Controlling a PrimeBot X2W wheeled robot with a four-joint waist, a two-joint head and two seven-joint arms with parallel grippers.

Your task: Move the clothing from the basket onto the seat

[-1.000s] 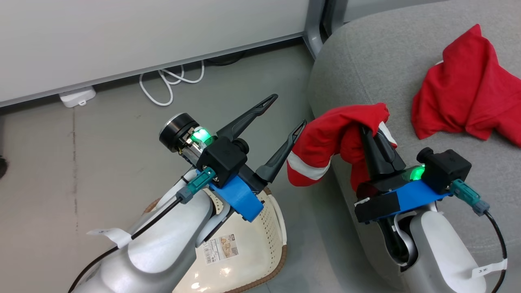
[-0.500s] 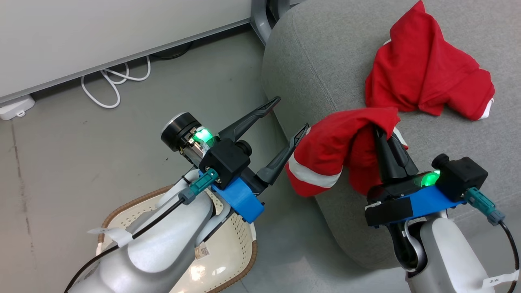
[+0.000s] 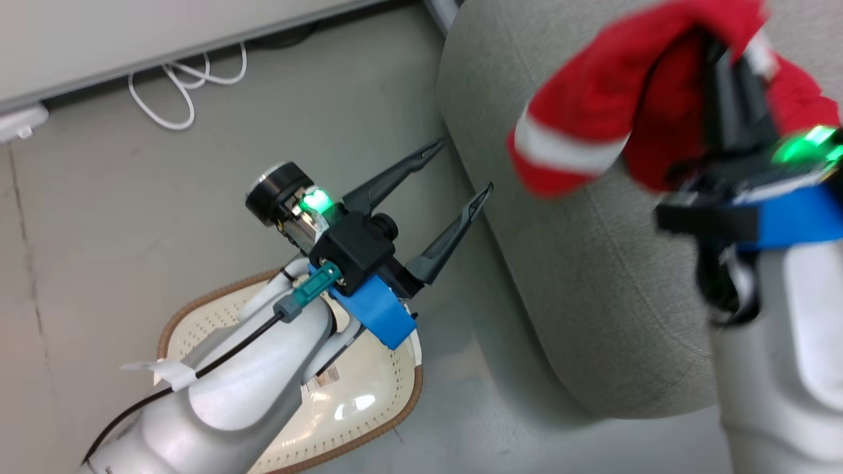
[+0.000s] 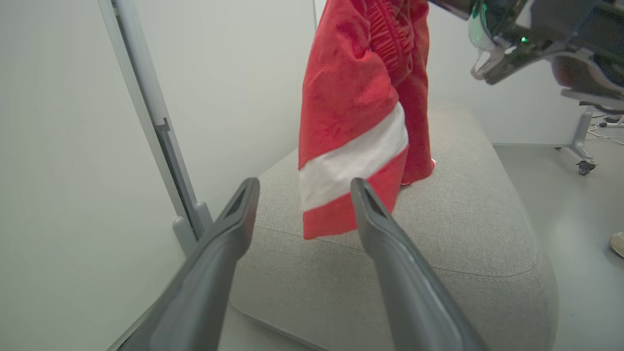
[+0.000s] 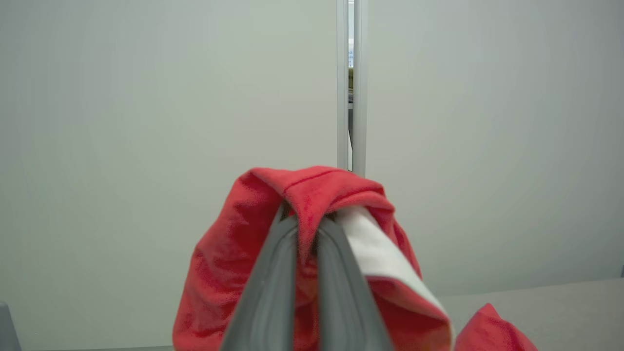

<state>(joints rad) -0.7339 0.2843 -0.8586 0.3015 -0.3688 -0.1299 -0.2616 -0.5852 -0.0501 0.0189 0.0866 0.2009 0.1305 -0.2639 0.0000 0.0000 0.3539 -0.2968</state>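
My right gripper (image 3: 714, 46) is shut on the clothing (image 3: 593, 112), a red garment with a white band, and holds it up over the grey seat (image 3: 593, 276). In the left wrist view the garment (image 4: 351, 97) hangs down to just above the seat (image 4: 477, 229). The right wrist view has my right gripper (image 5: 306, 222) pinching a red fold (image 5: 229, 273). My left gripper (image 3: 465, 164) is open and holds nothing, between the seat's edge and the cream basket (image 3: 191, 313), which my left forearm partly hides. From the left wrist my left gripper (image 4: 303, 184) points at the garment's hem.
A white cable (image 3: 178, 85) lies coiled on the floor by the wall, with a white power block (image 3: 20, 122) to its left. A grey partition post (image 4: 161, 136) stands beside the seat. An office chair's base (image 4: 582, 156) and a shoe tip (image 4: 618, 243) are beyond the seat.
My right gripper has lifted the banded garment higher and farther over the seat. The head camera has shifted. My left gripper stays open over the floor between the basket and the seat.
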